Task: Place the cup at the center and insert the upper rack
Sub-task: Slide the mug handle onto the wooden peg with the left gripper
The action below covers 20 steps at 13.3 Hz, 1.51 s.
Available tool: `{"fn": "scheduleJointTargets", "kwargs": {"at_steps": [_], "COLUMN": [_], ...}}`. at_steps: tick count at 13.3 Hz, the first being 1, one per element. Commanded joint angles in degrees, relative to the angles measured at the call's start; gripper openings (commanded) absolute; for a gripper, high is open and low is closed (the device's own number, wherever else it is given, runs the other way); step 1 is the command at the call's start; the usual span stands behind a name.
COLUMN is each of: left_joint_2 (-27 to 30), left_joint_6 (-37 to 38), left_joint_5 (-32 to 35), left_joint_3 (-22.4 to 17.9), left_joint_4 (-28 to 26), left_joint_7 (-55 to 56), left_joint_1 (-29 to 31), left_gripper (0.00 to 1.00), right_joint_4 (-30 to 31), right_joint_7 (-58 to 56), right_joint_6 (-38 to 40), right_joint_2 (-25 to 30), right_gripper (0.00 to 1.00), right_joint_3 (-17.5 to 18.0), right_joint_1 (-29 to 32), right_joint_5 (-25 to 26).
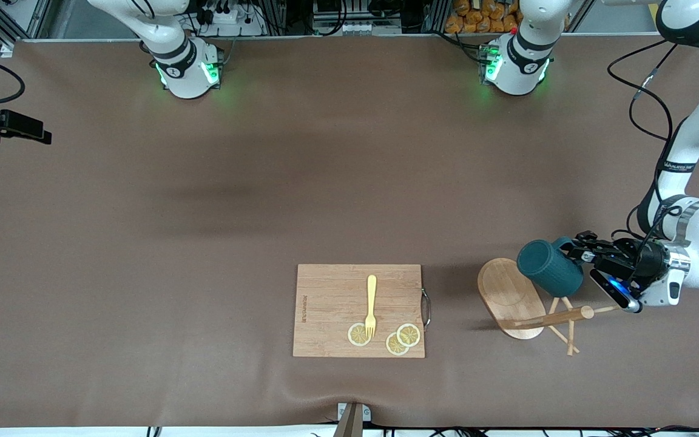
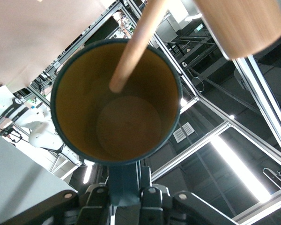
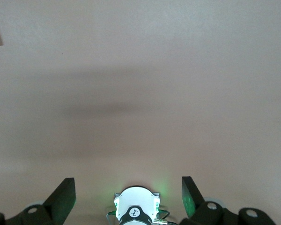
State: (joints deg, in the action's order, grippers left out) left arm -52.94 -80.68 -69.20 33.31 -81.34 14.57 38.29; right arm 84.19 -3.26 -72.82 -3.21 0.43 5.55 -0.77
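Brown tabletop — ribbed teal cup (image 1: 548, 266)

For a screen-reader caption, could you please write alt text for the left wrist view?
The left gripper holds the teal cup by its handle, open mouth facing the camera, yellowish-tan inside. A wooden peg of the mug stand crosses the rim.

No readable text; only illegible print on the cutting board (image 1: 358, 311)
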Motion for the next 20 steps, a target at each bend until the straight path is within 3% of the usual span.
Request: {"fn": "scheduleJointTargets", "kwargs": {"at_steps": [1,20], "left_joint_2": [-1.8,-3.9], "left_joint_6": [1.1,1.1], "left_joint_5": [0.6,0.2], "left_joint_3": [-1.9,-2.1], "left_joint_4": [2.9,5.7], "left_joint_7": [-1.2,-1.6], "left_joint_1": [-2.1,-1.2], "left_gripper": [0.00,0.00], "right_joint_4": [0.4,0.4], "right_joint_7": [-0.1,-0.1], "right_joint_6": [0.1,-0.3], "right_joint_2": [0.5,0.1], "right_gripper": [1.00,1.00], "right_joint_3": [0.4,0.4], "right_joint_1": [0.3,0.5], "right_joint_5": [0.6,0.0]}}
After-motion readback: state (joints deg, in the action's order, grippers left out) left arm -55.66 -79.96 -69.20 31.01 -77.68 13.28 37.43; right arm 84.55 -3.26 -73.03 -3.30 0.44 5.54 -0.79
